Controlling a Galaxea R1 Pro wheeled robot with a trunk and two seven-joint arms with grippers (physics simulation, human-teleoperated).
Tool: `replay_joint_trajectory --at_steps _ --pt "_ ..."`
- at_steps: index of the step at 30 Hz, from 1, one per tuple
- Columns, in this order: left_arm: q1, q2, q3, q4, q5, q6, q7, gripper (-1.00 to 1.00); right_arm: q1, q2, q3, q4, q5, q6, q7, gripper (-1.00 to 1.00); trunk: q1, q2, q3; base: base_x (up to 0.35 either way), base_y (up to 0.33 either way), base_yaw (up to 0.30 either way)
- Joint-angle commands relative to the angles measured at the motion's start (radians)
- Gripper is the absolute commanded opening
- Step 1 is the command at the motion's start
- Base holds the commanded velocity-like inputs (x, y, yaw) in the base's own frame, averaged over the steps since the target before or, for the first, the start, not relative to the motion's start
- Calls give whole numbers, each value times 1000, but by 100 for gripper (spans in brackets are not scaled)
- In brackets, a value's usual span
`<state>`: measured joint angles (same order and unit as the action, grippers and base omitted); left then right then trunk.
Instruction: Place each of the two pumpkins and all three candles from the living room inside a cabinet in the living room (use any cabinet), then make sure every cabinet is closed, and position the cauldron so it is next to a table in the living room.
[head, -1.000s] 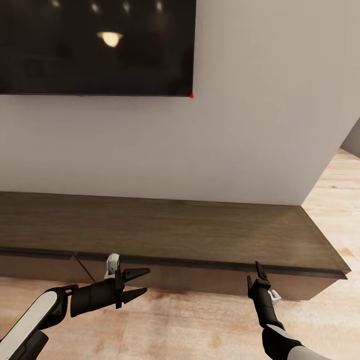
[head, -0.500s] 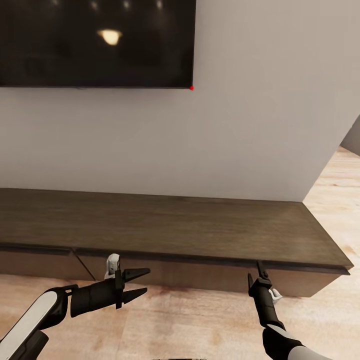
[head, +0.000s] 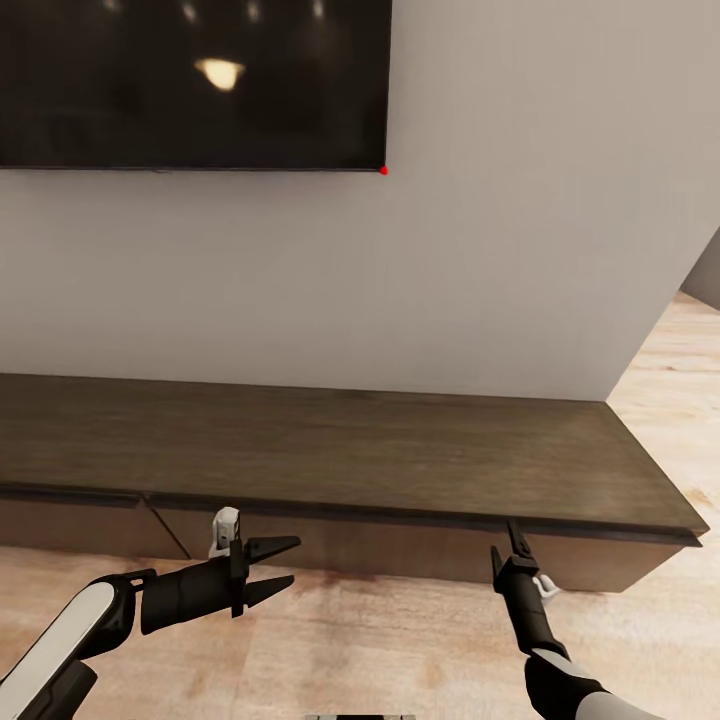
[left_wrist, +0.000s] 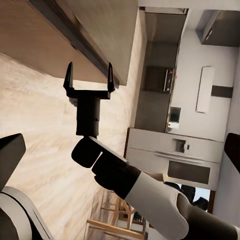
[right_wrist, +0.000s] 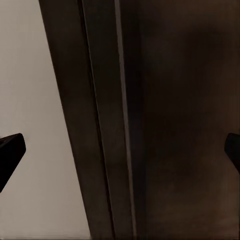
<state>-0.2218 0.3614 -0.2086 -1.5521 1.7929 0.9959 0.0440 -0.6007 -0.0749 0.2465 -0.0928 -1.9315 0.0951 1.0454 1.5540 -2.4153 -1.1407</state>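
The cabinet (head: 350, 455), a long low dark-brown console, runs along the wall ahead, and its drawer fronts (head: 400, 552) look shut. My left gripper (head: 280, 565) hovers open just in front of a drawer seam, holding nothing. My right gripper (head: 516, 545) points at the console's front edge near its right end. In the left wrist view it (left_wrist: 90, 76) stands open and empty beside the cabinet (left_wrist: 100, 30). The right wrist view looks close onto the cabinet's top edge (right_wrist: 120, 125). The pumpkins, the candles and the cauldron are out of view.
A black TV (head: 190, 80) hangs on the off-white wall above the console. Light wood floor (head: 400, 640) lies between me and the console and continues past the wall corner (head: 680, 380) on the right. Grey kitchen units (left_wrist: 175, 155) show far off in the left wrist view.
The whole head view has shifted a little, so the TV and console sit higher in the picture. The right gripper has edged slightly toward the console; the left arm holds still.
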Motion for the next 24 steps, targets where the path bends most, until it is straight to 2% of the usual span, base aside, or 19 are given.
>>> replay_joint_trajectory --at_steps 1,5,8,24 --pt "-1 1 -1 0 6 1 5 100 -1 0 7 1 -7 11 4 100 0 0 -1 0 0 0" --pt "-1 1 -1 0 6 1 4 100 -1 0 9 1 -1 13 4 100 0 0 -1 0 0 0" --pt "-1 1 -1 0 6 1 4 100 -1 0 9 1 1 14 11 100 11 -21 -10 0 0 0" --pt "-1 1 -1 0 6 1 5 100 -1 0 10 1 2 14 16 100 11 -21 -10 30 -25 0"
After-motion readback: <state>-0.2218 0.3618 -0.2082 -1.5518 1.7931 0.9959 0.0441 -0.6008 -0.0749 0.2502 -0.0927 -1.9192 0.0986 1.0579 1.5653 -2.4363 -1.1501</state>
